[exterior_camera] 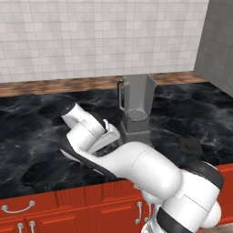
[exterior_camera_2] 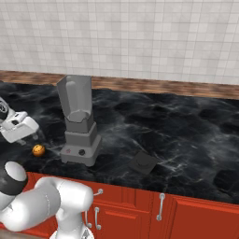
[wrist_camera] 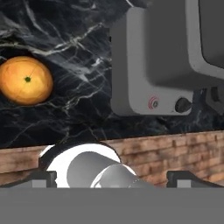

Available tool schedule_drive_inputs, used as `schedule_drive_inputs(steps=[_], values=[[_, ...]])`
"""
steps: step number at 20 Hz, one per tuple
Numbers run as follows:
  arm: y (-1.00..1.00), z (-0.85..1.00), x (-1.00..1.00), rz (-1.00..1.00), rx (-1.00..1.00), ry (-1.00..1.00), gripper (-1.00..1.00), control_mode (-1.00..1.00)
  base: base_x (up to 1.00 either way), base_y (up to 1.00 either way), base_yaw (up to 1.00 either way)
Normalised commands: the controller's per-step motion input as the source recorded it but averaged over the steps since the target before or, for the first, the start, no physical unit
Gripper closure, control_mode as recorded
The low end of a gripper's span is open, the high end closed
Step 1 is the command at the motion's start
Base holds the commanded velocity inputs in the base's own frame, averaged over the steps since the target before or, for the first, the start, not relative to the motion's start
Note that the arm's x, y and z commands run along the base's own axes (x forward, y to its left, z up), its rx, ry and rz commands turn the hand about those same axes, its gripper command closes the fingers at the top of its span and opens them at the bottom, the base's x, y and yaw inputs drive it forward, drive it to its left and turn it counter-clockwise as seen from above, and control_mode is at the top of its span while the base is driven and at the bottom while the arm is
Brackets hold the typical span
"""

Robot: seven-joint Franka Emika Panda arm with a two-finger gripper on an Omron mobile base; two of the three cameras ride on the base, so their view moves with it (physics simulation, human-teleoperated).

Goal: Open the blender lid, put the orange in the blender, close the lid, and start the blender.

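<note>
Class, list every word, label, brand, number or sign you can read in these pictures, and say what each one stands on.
No words, brand names or numbers can be read.
The one sign: a small red mark of concentric rings, no lettering, on the front of the blender base, beside its black knob.
The orange and the blender lid carry no markings.

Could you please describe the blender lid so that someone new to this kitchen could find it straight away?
Start at the black marble counter above the red cabinets and find the grey blender standing on it. The blender lid lies flat near the counter's front edge, off the open jar, on the side away from the orange. It is the only small, dark, flat square there.
</note>
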Motion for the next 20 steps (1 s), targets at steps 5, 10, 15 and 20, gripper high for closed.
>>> schedule_drive_inputs(steps=[5, 10, 15, 20], values=[[0.00, -0.53, 0.25, 0.11, 0.00, 0.10, -1.00, -1.00, 0.00, 0.00, 0.00], [0.05, -0.38, 0.34, 0.13, 0.00, 0.09, -1.00, -1.00, 0.00, 0.00, 0.00], [0.25, -0.32, 0.23, 0.12, 0.00, 0.07, -1.00, -1.00, 0.00, 0.00, 0.00], [0.34, -0.35, 0.14, 0.12, 0.00, 0.04, -1.00, -1.00, 0.00, 0.00, 0.00]])
